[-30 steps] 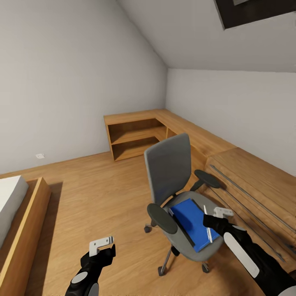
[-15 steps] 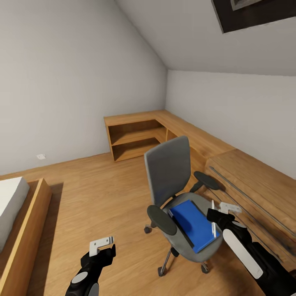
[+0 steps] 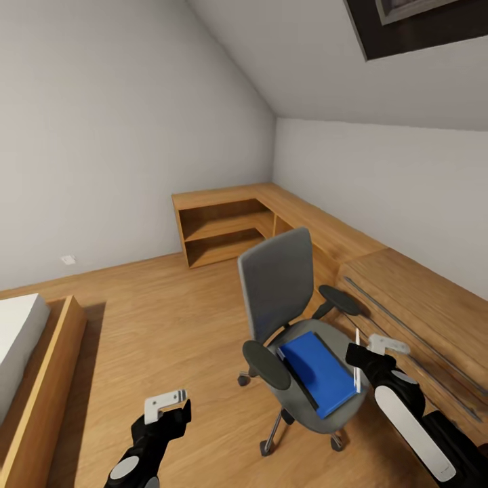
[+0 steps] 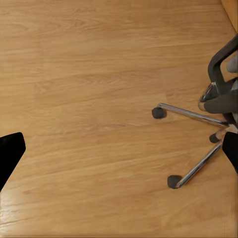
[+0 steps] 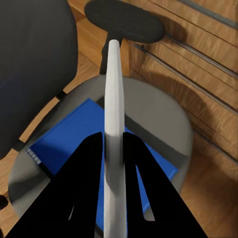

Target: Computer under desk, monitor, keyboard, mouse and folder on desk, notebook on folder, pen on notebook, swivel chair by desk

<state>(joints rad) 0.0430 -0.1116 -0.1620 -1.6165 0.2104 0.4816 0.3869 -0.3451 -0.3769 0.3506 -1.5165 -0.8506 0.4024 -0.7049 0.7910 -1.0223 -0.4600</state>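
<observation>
Gripping the white pen (image 5: 113,124) between the dark fingers (image 5: 82,183) of the right gripper (image 3: 366,359), pinched partway along its shaft, with the long axis running crosswise to the fingers. In the head view, holding the pen (image 3: 357,360) roughly upright, just off the near right edge of the swivel chair (image 3: 278,285) seat.

Hovering over the blue notebook (image 3: 317,371), lying flat on the seat with a dark edge peeking out beneath its left side, probably the folder, though too little showing to be sure. In the right wrist view, the notebook (image 5: 74,139) sitting beyond and below the pen, between the grey backrest and the right armrest (image 5: 124,20).

Hanging low and well apart from the chair, the left gripper (image 3: 166,405), over bare wooden floor (image 4: 89,99), with the chair's chrome legs and castors (image 4: 158,113) off to one side in its wrist view. Fingers apparently spread and carrying nothing, judging by the dark tips at opposite edges of that view.

Judging the next move: carrying the pen clear toward a desk, or setting it aside so the folder and notebook can go first. The right arm being the nearer to the seat; the left needing to cross toward the chair to help. No desk with a monitor identifiable here, only the low wooden shelving (image 3: 224,224) along the walls.
</observation>
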